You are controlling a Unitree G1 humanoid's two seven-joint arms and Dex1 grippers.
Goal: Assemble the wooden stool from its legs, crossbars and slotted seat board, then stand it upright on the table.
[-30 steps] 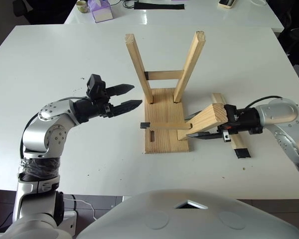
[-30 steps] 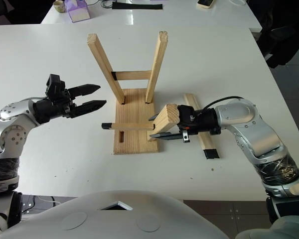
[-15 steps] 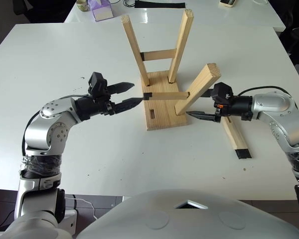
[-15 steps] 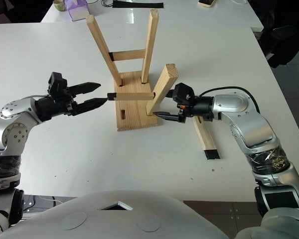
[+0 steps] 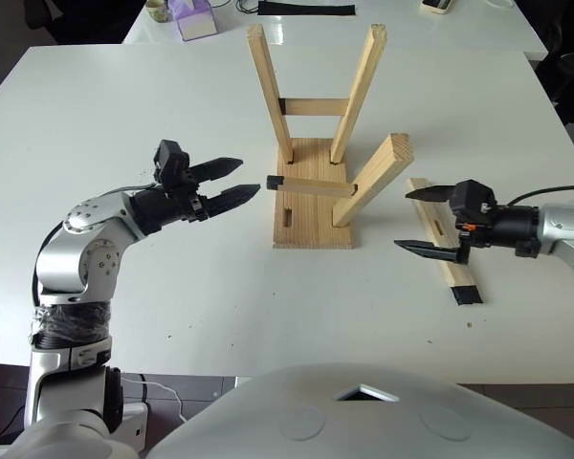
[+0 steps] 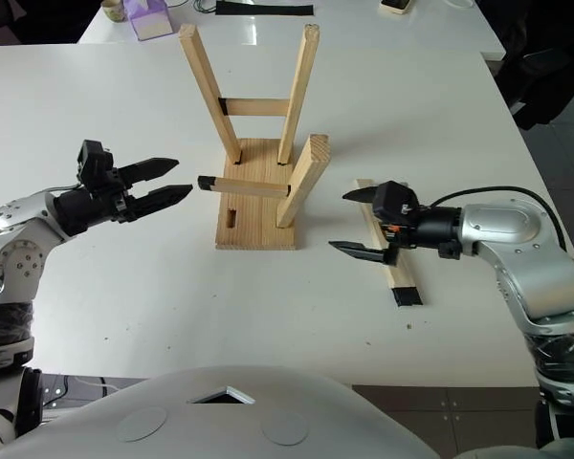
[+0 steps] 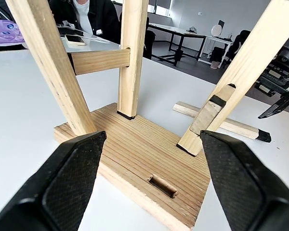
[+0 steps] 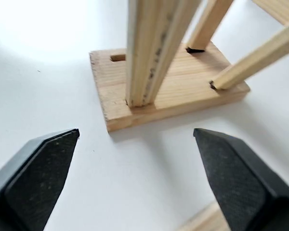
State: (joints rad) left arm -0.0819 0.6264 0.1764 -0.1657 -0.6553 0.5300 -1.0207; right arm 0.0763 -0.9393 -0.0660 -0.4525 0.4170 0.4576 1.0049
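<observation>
I log silver-grey rounded shells on the left arm [image 5: 88, 239] and right arm [image 6: 517, 234], turning black just behind the left gripper [image 5: 249, 175] and right gripper [image 5: 402, 219]. The fingers [image 7: 72, 183] are black, tapered and finely textured. A thin black cable loops behind each gripper, and an orange mark sits just behind the right one.

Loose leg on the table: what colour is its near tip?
The leg tip is black; the right eye view shows it best.

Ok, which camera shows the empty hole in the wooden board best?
The left wrist view: the empty slot is close up and plain in the seat board. Both eye views show it as a small dark mark near the board's left edge. The right wrist view shows it small at a far corner.
</observation>
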